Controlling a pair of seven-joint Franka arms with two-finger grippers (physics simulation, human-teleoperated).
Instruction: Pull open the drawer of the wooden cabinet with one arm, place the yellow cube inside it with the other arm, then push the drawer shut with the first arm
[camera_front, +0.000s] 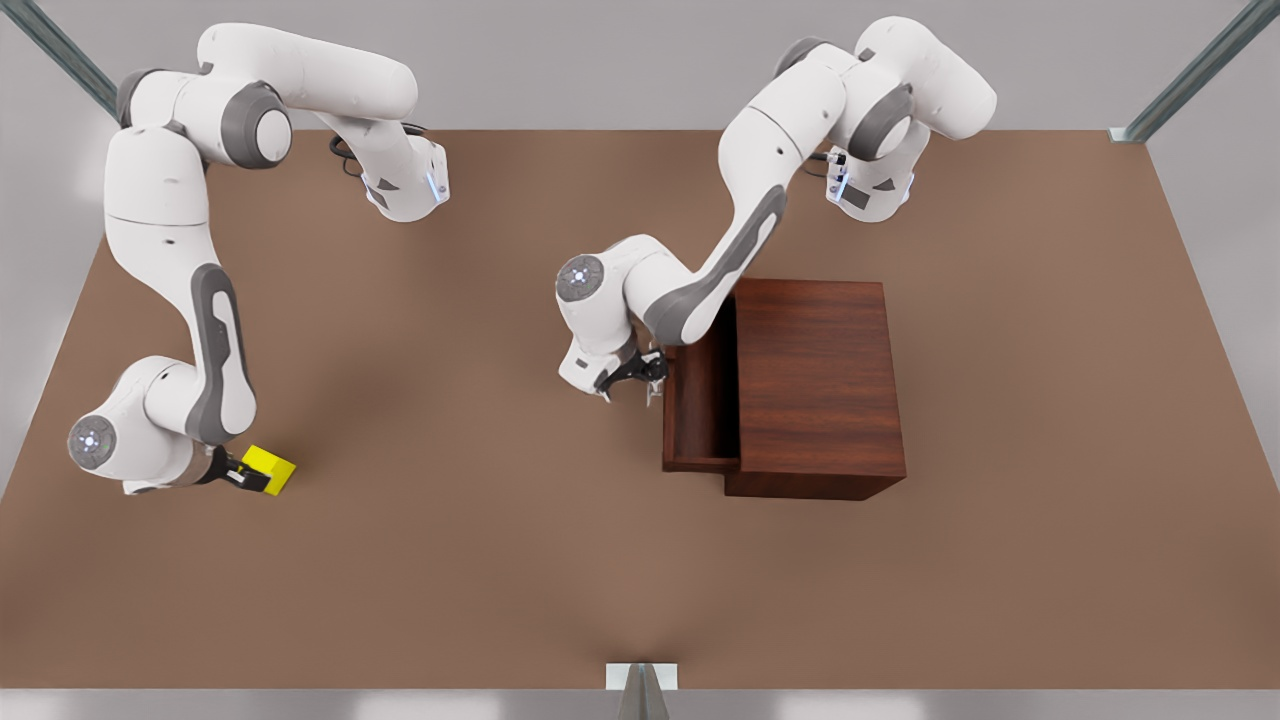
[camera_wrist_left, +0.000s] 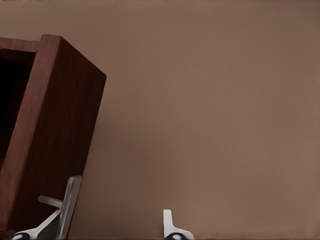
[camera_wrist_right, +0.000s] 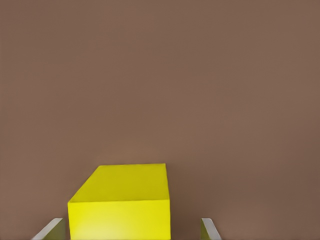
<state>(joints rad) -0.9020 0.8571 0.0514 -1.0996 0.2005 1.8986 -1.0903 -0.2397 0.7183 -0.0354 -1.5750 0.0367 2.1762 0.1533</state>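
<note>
- Right gripper (camera_front: 250, 478), lower left of the front view: fingers apart, straddling the yellow cube (camera_front: 269, 469) on the table (camera_front: 480, 560); contact unconfirmed.
- Left gripper (camera_front: 640, 377), centre of the front view: fingers apart, just beside the drawer (camera_front: 700, 400) front.
- Drawer: pulled out from the wooden cabinet (camera_front: 815, 385), interior exposed.

The wooden cabinet (camera_front: 820, 385) and its drawer (camera_front: 700, 400) show streaky, faintly satin reddish-brown wood grain, the yellow cube (camera_wrist_right: 120, 210) looks smooth, matt and plain, the table (camera_front: 450, 560) is flat matt brown, and the arms' shells (camera_front: 160, 210) are glossy white plastic.
</note>
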